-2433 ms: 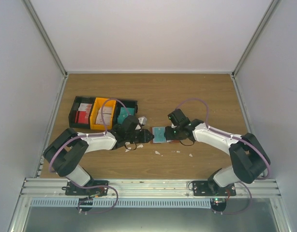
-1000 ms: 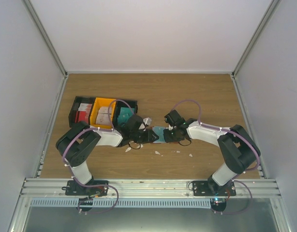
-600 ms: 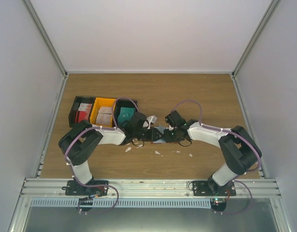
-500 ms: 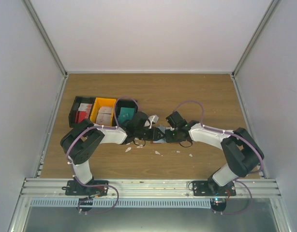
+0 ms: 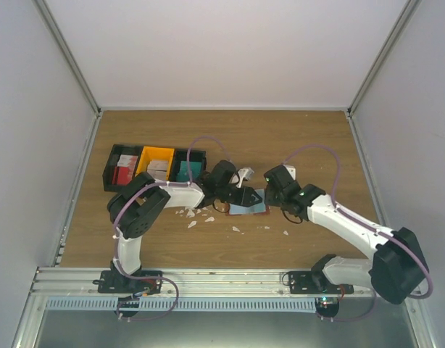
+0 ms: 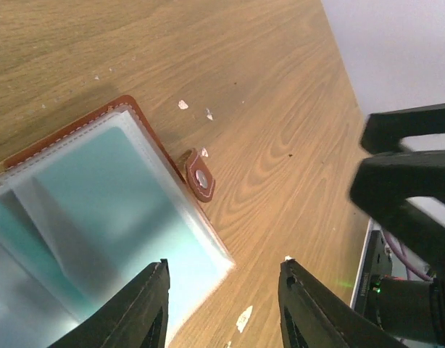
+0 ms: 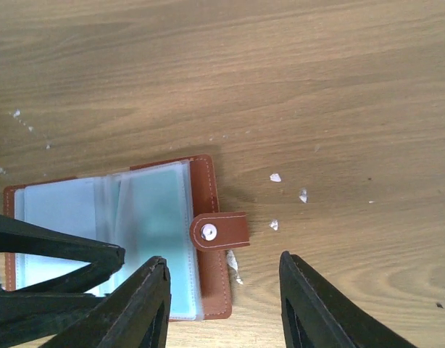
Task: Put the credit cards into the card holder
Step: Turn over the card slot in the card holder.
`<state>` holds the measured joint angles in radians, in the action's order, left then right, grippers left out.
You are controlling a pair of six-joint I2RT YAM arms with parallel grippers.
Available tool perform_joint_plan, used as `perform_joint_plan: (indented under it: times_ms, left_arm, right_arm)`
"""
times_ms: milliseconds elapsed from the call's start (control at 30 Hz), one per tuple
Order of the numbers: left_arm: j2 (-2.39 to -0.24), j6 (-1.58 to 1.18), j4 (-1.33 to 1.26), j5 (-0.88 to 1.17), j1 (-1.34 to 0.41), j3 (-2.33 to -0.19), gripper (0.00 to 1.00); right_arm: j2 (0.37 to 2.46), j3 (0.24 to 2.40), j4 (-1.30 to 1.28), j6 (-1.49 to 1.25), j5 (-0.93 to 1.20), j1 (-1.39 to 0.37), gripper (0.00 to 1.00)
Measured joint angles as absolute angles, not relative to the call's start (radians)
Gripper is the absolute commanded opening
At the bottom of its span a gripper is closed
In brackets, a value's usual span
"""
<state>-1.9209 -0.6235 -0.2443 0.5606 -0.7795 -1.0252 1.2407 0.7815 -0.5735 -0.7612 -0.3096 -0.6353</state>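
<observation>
The card holder (image 5: 249, 206) lies open on the table, a brown leather wallet (image 7: 209, 196) with its snap tab (image 7: 219, 230) on the wood. Its clear sleeves hold a teal credit card (image 6: 99, 188), also visible in the right wrist view (image 7: 154, 210). My left gripper (image 6: 224, 262) hovers open over the wallet's corner, holding nothing, and shows from above (image 5: 242, 194) over the wallet's right part. My right gripper (image 7: 222, 258) is open above the snap tab, at the wallet's right edge (image 5: 269, 193). More credit cards sit in the bins.
Three bins stand in a row at the back left: a black one with red cards (image 5: 122, 170), an orange one with pale cards (image 5: 155, 167), a black one with teal cards (image 5: 186, 170). Small white scraps (image 5: 194, 214) lie on the wood in front of the wallet.
Both grippers have opened and let go of the wallet, which now lies open on the table. The left arm has reached further right; the right arm has drawn back to the right.
</observation>
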Motion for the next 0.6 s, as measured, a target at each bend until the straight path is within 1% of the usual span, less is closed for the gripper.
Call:
perform_joint_plan:
  times_ms: [133, 267, 467, 600]
  left_arm:
    - [-1.936, -0.589, -0.202, 0.554, -0.785, -1.051, 0.48]
    - [-1.901, -0.525, -0.104, 0.489, -0.785, -1.078, 0.54]
    - [-1.683, -0.439, 0.063, 0.315, -0.765, -1.084, 0.58]
    - [-1.498, -0.436, 0.11, 0.215, -0.697, -1.04, 0.58]
  right_arm:
    - [1.2, 0.781, -0.587, -0.762, -0.31, -0.633, 0.48]
    - [1.165, 0.78, -0.576, -0.726, -0.249, -0.632, 0.5]
    - [1.162, 0.815, -0.552, -0.618, -0.133, -0.632, 0.51]
    - [1.232, 0.928, -0.521, -0.535, -0.068, -0.633, 0.52]
